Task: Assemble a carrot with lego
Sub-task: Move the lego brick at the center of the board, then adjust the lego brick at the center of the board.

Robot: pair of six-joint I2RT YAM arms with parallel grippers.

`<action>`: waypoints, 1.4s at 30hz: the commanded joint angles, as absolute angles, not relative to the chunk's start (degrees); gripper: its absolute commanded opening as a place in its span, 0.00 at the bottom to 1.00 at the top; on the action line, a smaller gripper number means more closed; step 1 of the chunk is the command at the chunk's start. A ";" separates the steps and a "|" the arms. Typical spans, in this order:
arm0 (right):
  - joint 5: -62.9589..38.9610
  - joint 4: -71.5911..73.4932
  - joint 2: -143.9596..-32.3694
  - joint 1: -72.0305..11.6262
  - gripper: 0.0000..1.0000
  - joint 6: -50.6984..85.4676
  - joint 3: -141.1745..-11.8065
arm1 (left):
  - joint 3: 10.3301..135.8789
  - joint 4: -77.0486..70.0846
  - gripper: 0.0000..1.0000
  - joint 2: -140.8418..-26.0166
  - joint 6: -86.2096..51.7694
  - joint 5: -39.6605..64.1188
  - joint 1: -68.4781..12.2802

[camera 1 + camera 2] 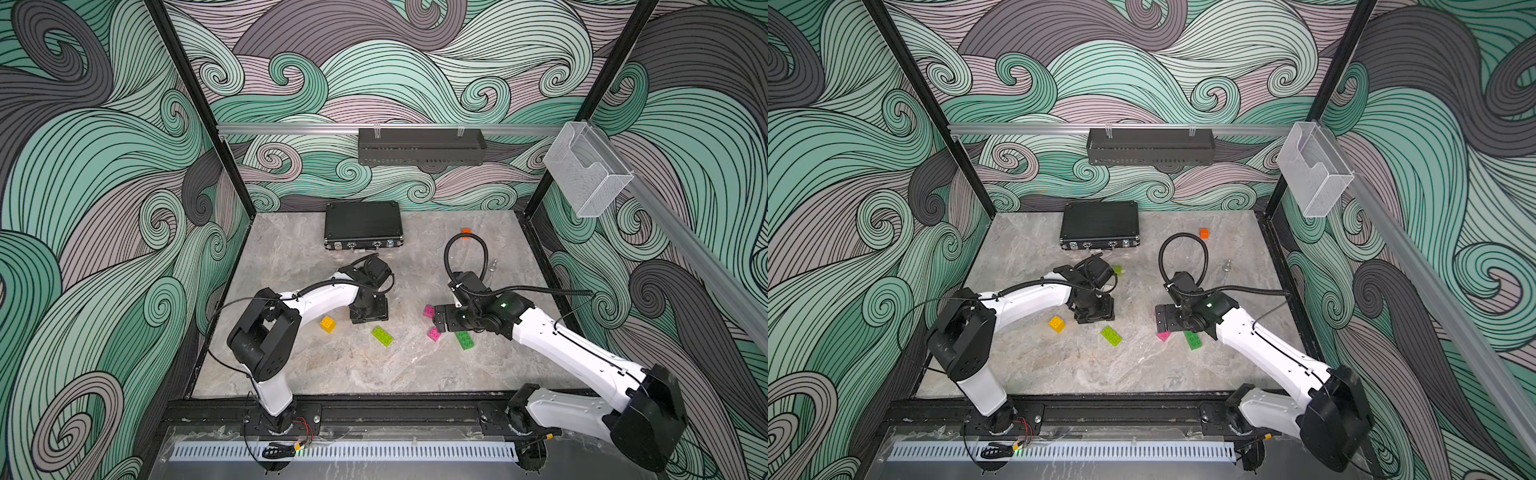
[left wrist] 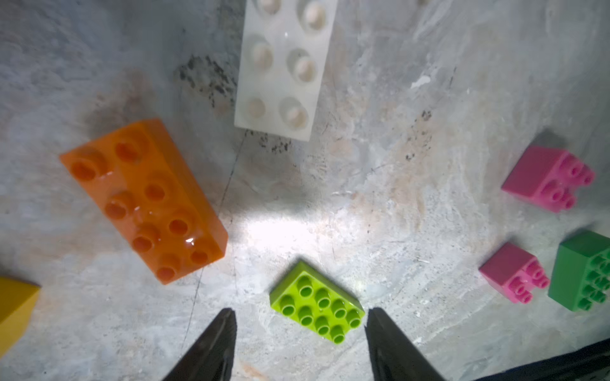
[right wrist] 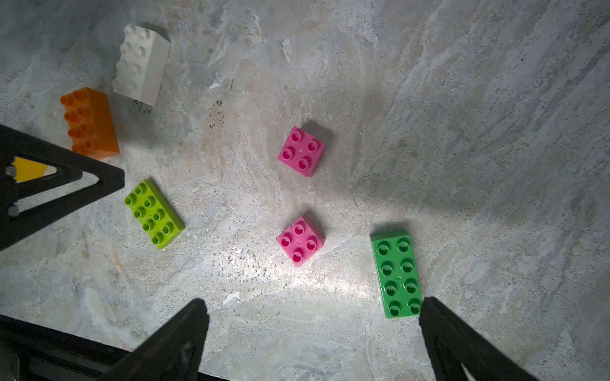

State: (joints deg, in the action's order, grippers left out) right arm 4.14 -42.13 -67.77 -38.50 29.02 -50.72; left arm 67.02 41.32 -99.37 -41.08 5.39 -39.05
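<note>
Lego [image 3: 154,214] scattered, unjoined; table [image 3: 462,132] marbled grey

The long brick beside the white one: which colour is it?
The long brick is orange; the left wrist view shows it best.

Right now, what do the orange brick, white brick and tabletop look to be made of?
The orange brick: hard moulded plastic, glossy; bright glints on the studs, seemingly slightly translucent. The white brick: the same kind of plastic, smooth with a softer sheen; moulded round studs. The tabletop: looks like grey veined stone or a stone-print laminate, semi-gloss; it mirrors the wrist light, with scuffs.
</note>
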 commanded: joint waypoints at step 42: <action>5.72 -41.66 -63.30 -39.11 1.00 32.68 -48.08 | 68.09 55.03 0.45 -103.48 -31.36 2.55 -41.92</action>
